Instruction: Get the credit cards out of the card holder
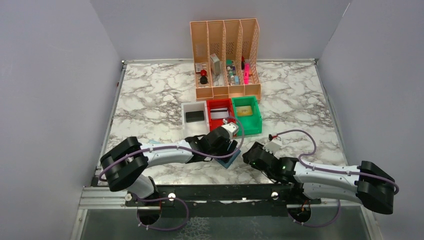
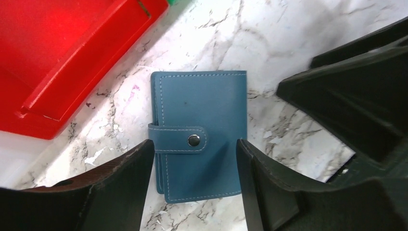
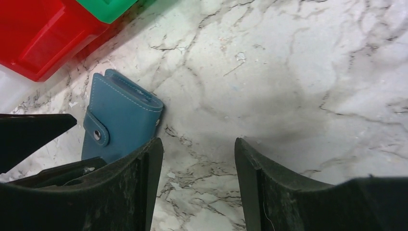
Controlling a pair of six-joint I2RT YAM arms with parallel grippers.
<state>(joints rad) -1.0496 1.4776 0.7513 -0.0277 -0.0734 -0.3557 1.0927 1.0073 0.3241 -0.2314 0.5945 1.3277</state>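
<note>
Grey-veined marble worktop [image 1: 150,95] carries a glossy red plastic bin [image 2: 57,57] at left. Beside it the card holder [image 2: 202,106], a rectangular teal wallet with pale stitching, lies flat and shut, its tab [image 2: 175,139] fastened by a round metal snap [image 2: 194,140]. Left jaws stand apart, straddling it. Right jaws, matte black and scuffed, gape over bare marble just right of it.
</note>
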